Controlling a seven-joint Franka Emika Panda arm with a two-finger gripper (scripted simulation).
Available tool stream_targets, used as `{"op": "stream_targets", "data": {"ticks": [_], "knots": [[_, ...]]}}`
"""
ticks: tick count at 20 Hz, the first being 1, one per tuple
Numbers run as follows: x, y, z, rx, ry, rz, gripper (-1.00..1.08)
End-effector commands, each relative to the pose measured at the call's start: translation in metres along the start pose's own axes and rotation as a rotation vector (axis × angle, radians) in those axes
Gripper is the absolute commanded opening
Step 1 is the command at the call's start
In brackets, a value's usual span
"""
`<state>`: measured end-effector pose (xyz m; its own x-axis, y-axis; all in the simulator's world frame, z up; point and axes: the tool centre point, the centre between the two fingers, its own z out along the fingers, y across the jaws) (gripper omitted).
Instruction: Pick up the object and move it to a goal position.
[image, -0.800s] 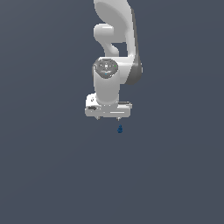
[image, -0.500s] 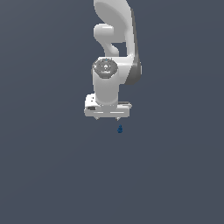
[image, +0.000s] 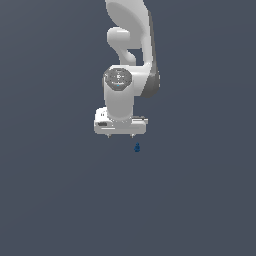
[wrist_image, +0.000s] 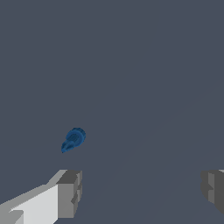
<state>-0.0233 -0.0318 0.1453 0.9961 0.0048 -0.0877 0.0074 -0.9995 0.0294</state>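
The object (image: 137, 147) is a tiny dark blue lumpy thing on the grey floor, just below the gripper's end at the exterior view's right. It also shows in the wrist view (wrist_image: 73, 139), ahead of one finger and off the line between the two. My white gripper (image: 120, 135) hangs from the arm above the floor, its two short fingertips (image: 108, 135) wide apart. In the wrist view the gripper (wrist_image: 140, 192) is open and empty, with the grey fingers (wrist_image: 69, 193) far apart.
The white and grey arm (image: 127, 60) rises from the gripper to the top of the exterior view. A plain grey floor (image: 60, 200) lies all around.
The gripper has shifted slightly toward the exterior view's left. The blue object has not moved.
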Motion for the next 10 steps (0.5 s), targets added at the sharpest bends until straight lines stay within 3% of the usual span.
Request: {"op": "stream_targets", "data": {"ticks": [1,10], "knots": [[0.0,-0.002,0.001,0.0,0.001,-0.013,1.0],[0.0,-0.017,0.012,-0.001,0.019,-0.158,1.0]]}}
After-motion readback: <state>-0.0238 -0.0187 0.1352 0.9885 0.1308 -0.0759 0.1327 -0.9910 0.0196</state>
